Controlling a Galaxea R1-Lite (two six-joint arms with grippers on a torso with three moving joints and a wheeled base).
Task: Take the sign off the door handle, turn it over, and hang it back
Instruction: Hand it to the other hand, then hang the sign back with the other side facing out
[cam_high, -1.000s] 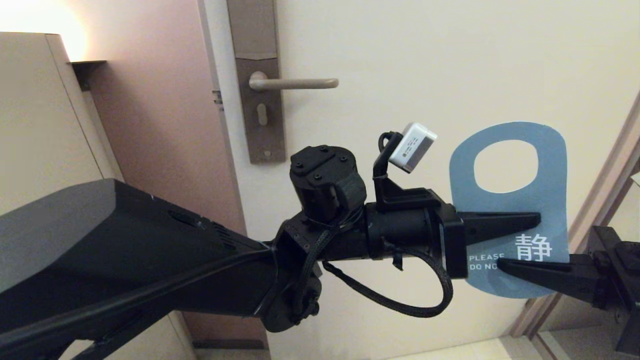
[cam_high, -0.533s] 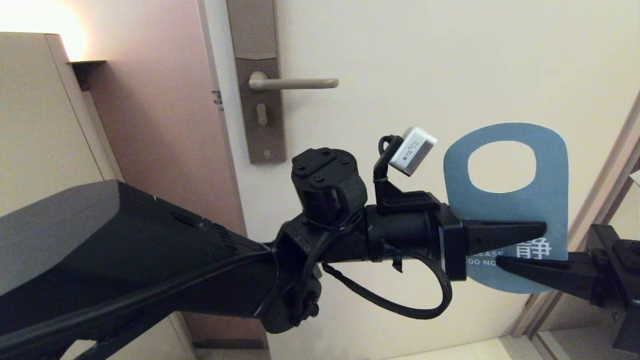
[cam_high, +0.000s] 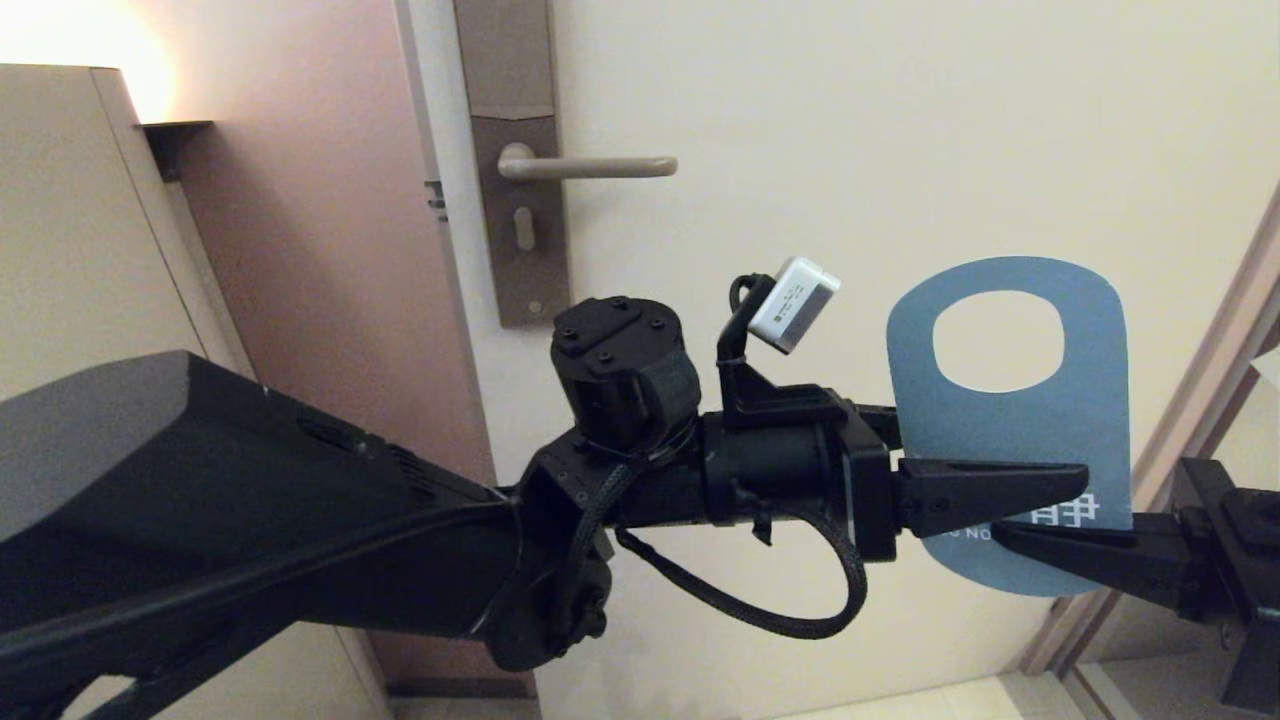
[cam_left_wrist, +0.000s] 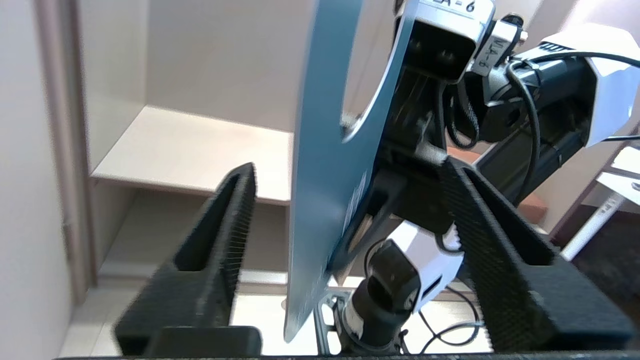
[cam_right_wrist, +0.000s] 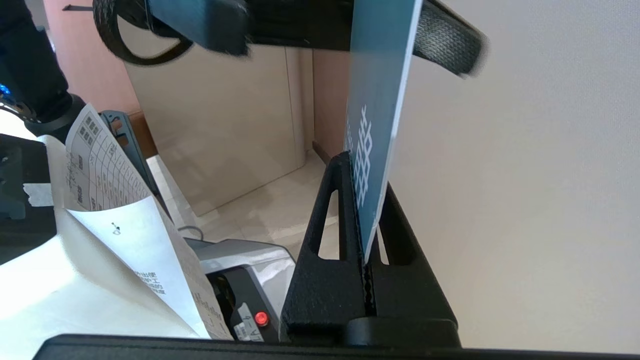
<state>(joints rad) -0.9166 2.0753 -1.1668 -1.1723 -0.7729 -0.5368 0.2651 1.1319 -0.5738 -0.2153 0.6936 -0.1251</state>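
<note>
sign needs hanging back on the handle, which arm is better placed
Right. The right gripper is shut on the sign's lower edge; the left gripper stands open around it, fingers apart. The door handle is bare.

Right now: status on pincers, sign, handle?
Left pincer open, straddling the sign. Right pincer shut on sign's lower edge, blue side facing head camera. Door handle bare, nothing blocking it.

Black left arm (cam_high: 250, 520); braided cable; white camera (cam_high: 793, 303)
</note>
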